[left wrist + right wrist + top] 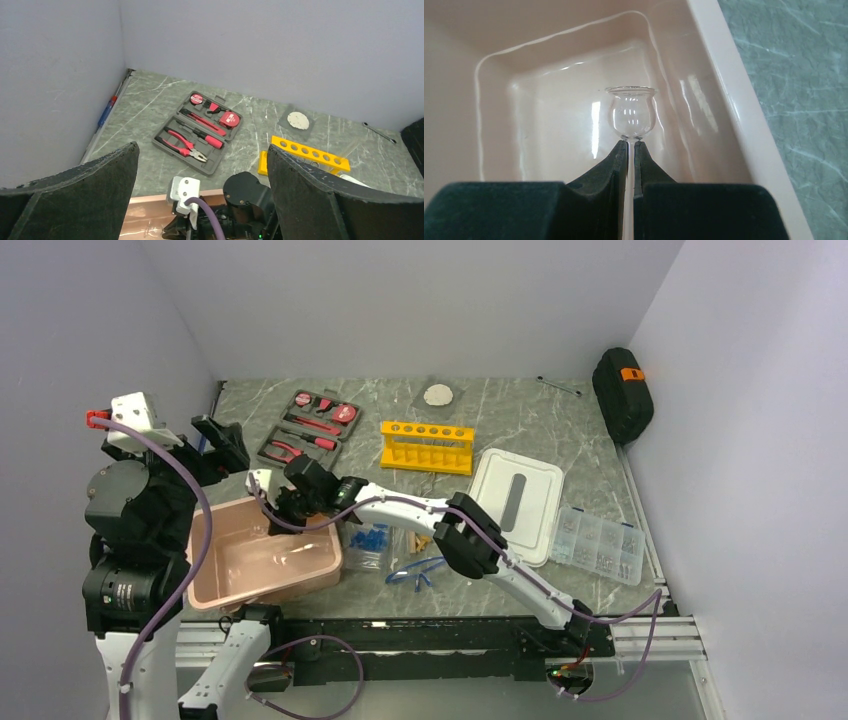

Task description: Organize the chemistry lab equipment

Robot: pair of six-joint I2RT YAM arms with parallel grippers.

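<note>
Between the closed fingers of the right gripper [630,150] a small clear glass bulb piece [630,117] is clamped by its thin stem. The pads are pressed nearly together on that stem, and the flared cup stands clear of the fingertips at 12 o'clock in the wrist view. The long axis of the glass runs in line with the fingers, stem back between the pads and cup leading. Behind the cup lies the glossy floor of the pink tub [724,75], with the tub's side wall at 3 o'clock of the cup and a rounded inner corner at 12 o'clock. The glass is therefore judged to sit inside the rim line. Whether it touches the floor cannot be told. A release here would probably drop it within the tub, cup toward the corner. In the overhead view the bag of blue-capped tubes [370,540], the wooden clamps [420,540] and the safety glasses [416,573] lie just beside the tub at 3 o'clock, under the right arm's reach. The yellow rack [427,446] stands further off at 1 o'clock. The left gripper [222,443] hangs raised at 11 o'clock of the tub, fingers spread wide and holding nothing.
</note>
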